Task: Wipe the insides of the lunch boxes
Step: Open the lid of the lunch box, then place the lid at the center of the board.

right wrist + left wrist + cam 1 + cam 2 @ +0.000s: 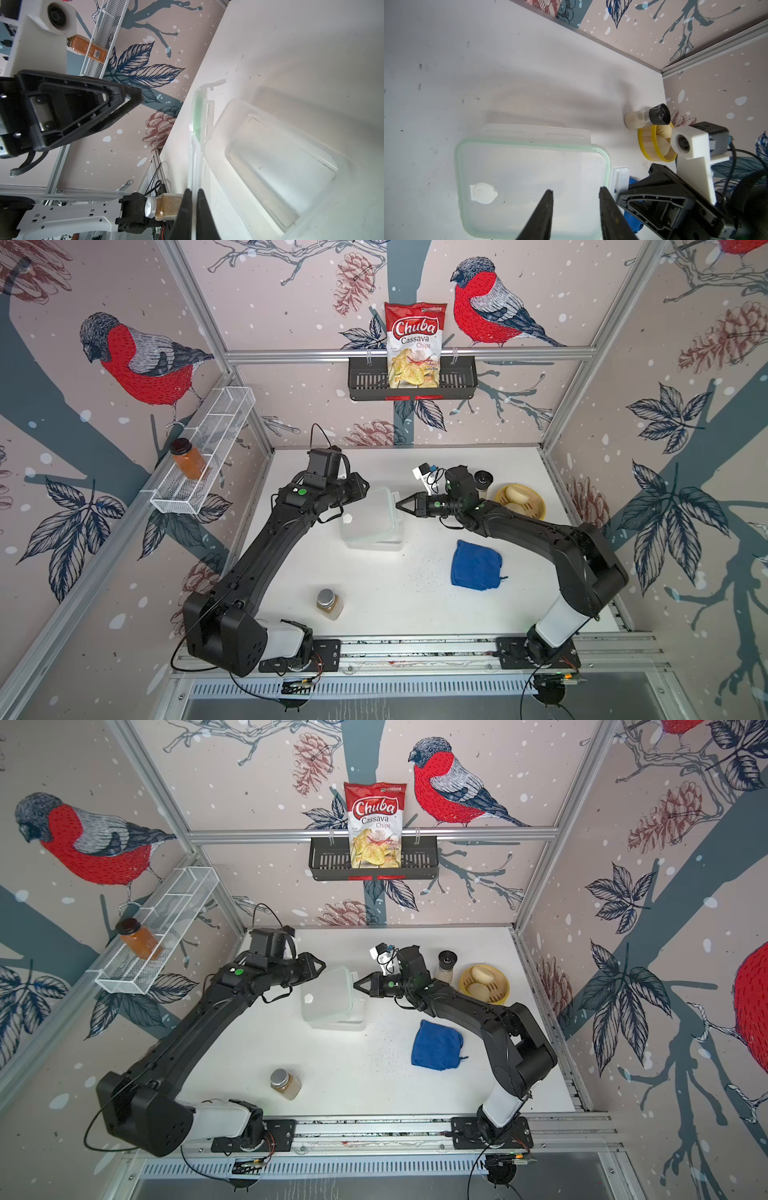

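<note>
White tabletop, bird-print walls. Left of frame centre, the left gripper hung with jaws apart. Beside it, at centre, one clear lid sat tilted over one whitish tub. The tub stood open side up, long axis roughly left–right. The right gripper was clamped on the lid's right edge. Lower right lay one blue cloth.

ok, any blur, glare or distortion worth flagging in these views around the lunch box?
In both top views: wide-angle bowing, frame posts splay outward; the clear lid nearly vanishes against the white table. Left wrist: soft arm shadows on the table, lid's green seal sharp. Right wrist: tub washed out, low contrast; right gripper a dark close-up silhouette shut on the lid's edge.
</note>
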{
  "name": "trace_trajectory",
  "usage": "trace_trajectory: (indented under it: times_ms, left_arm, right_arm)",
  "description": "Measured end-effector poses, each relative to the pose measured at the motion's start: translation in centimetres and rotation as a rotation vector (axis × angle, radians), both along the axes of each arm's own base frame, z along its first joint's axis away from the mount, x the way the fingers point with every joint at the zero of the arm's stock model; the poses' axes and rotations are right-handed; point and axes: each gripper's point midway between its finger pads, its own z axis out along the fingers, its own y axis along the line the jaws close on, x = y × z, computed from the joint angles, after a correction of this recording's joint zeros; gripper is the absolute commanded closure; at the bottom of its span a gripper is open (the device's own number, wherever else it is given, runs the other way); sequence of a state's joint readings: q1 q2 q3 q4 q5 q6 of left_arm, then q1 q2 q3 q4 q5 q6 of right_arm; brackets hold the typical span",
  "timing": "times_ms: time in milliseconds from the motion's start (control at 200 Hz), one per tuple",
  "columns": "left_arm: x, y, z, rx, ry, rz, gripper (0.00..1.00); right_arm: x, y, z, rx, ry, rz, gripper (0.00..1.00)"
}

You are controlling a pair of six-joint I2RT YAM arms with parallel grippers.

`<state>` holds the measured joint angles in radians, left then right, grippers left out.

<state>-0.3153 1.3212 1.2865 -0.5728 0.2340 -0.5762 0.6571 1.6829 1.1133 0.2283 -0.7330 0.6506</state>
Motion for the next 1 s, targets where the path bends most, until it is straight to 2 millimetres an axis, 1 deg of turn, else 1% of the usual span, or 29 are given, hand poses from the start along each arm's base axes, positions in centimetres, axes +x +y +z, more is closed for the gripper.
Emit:
trace_trajectory:
  times_ms: [125, 230, 325, 405, 460, 645, 665, 710, 795, 840, 890, 1001]
  left_arm:
    - [-0.2, 1.3, 1.7, -0.009, -0.035, 0.03, 0.61]
    - [-0.3, 1.9, 2.2, -0.008, -0.05, 0.041, 0.63]
    - [-0.3, 2.2, 2.0, -0.007, -0.045, 0.048, 0.63]
    - [-0.4, 2.4, 1.5, -0.005, -0.035, 0.053, 0.63]
    - [-0.5, 2.5, 1.3, -0.007, -0.03, 0.054, 0.63]
    - [-0.6, 2.9, 0.7, -0.013, -0.013, 0.056, 0.63]
    - [-0.6, 2.8, 0.7, -0.016, -0.015, 0.054, 0.63]
    - [-0.5, 2.8, 0.4, -0.018, -0.013, 0.052, 0.63]
    - [-0.5, 2.7, -0.5, -0.022, 0.003, 0.046, 0.62]
    - [-0.5, 2.5, -1.0, -0.028, 0.016, 0.037, 0.62]
    - [-0.5, 2.2, -1.9, -0.034, 0.038, 0.024, 0.62]
    - [-0.5, 1.7, -4.2, -0.042, 0.096, 0.0, 0.61]
  right_arm:
    - [-0.3, 1.0, 2.2, -0.022, -0.037, 0.033, 1.0]
    - [-0.1, 1.9, 4.8, -0.034, -0.1, 0.052, 1.0]
    - [0.1, 2.4, 7.1, -0.051, -0.163, 0.06, 1.0]
    - [0.4, 2.4, 8.7, -0.056, -0.204, 0.056, 1.0]
    - [0.6, 2.4, 9.3, -0.06, -0.22, 0.049, 1.0]
    - [1.4, 2.3, 10.7, -0.091, -0.261, 0.011, 1.0]
    - [1.5, 2.2, 10.8, -0.11, -0.271, 0.002, 1.0]
    - [2.4, 1.8, 11.2, -0.172, -0.301, -0.059, 1.0]
    - [3.6, 0.7, 13.0, -0.26, -0.416, -0.16, 1.0]
    - [4.2, 0.0, 13.5, -0.306, -0.465, -0.212, 1.0]
    - [4.8, -1.1, 13.2, -0.369, -0.497, -0.264, 1.0]
    - [6.2, -4.1, 10.8, -0.548, -0.523, -0.36, 1.0]
